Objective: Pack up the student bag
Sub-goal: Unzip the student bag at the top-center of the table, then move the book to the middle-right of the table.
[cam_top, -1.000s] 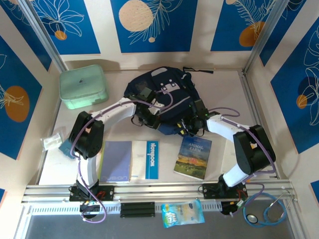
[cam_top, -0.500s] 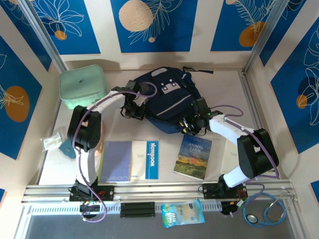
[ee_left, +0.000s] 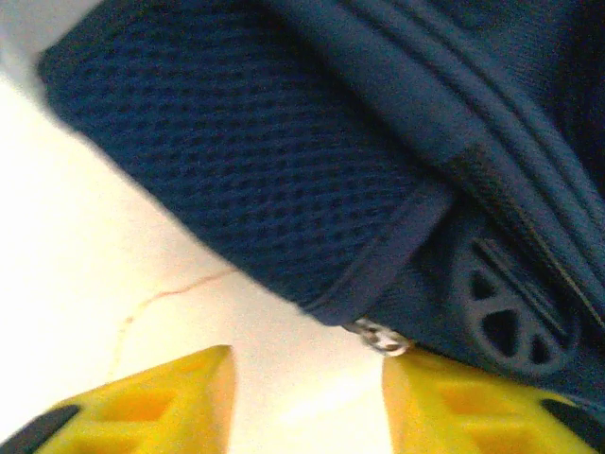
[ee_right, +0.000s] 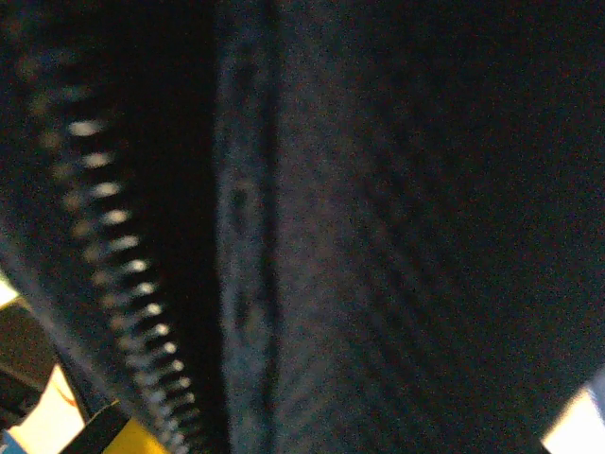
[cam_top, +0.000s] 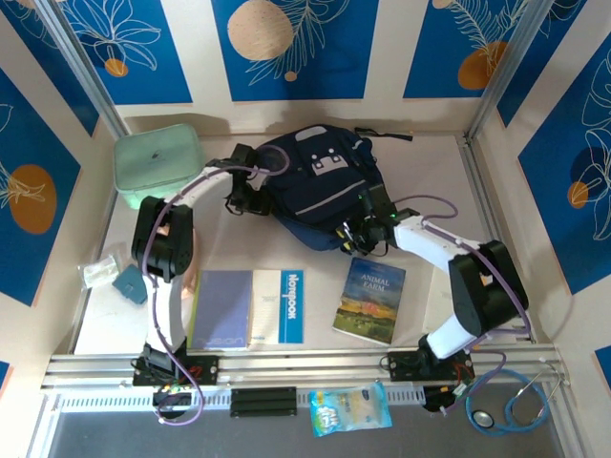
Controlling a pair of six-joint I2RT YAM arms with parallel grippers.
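The student bag [cam_top: 320,186], dark navy with white patches on its front pocket, lies at the back middle of the table. My left gripper [cam_top: 246,198] is at its left side. In the left wrist view its yellow fingers [ee_left: 161,407] stand apart over bare table, open, just short of the bag's mesh side pocket [ee_left: 246,180]. A metal zip pull [ee_left: 383,339] hangs by the right finger. My right gripper [cam_top: 355,232] is at the bag's near right edge, shut on the fabric. Dark cloth and zip teeth [ee_right: 113,246] press close to that wrist camera.
A mint green lidded box [cam_top: 158,167] stands at the back left. Two notebooks [cam_top: 248,307] and an Animal Farm book [cam_top: 370,301] lie in front of the bag. A small packet [cam_top: 100,272] is at the left edge; a snack bag [cam_top: 350,408] and a stethoscope [cam_top: 511,405] lie by the rail.
My left gripper has drawn back from the bag's middle to its left side and opened. The bag has stayed in about the same place. The right gripper stays at the bag's near edge.
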